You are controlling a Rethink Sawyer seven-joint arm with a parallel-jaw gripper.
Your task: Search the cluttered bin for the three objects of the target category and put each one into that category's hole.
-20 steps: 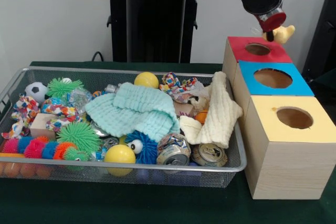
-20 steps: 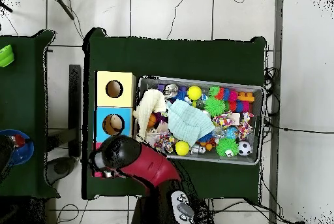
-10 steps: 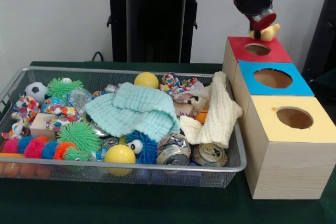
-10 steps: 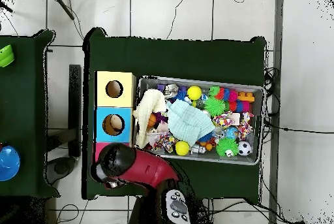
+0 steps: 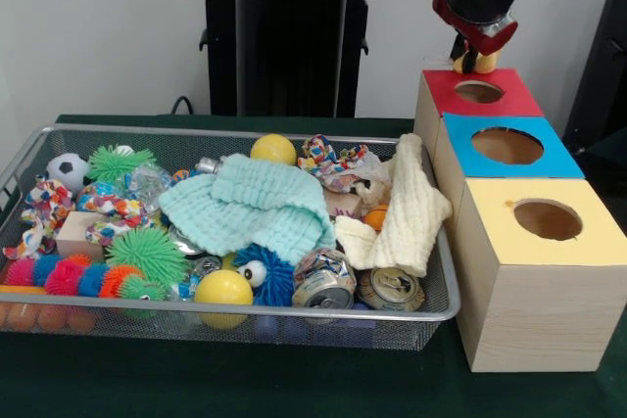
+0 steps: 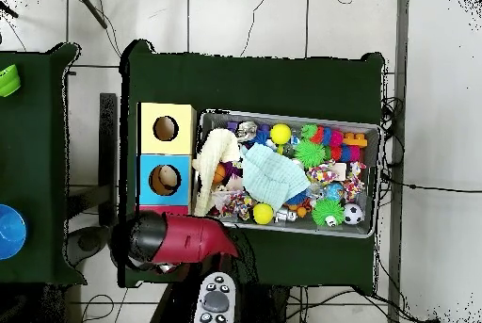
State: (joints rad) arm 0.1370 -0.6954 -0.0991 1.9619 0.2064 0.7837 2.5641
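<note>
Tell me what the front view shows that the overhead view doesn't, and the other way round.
Only the front view shows the tool holding a small yellow object above the red box and its hole, plus the crushed cans at the bin's near edge.

Only the overhead view shows the tiled floor, a second table with a blue item, and something inside the blue box's hole; the arm hides the red box there.

Both show the wire bin, the mint cloth, the cream towel, the blue box and the yellow box.

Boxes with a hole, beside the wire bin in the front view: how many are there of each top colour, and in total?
Red box: 1
Blue box: 1
Yellow box: 1
Total: 3
</note>
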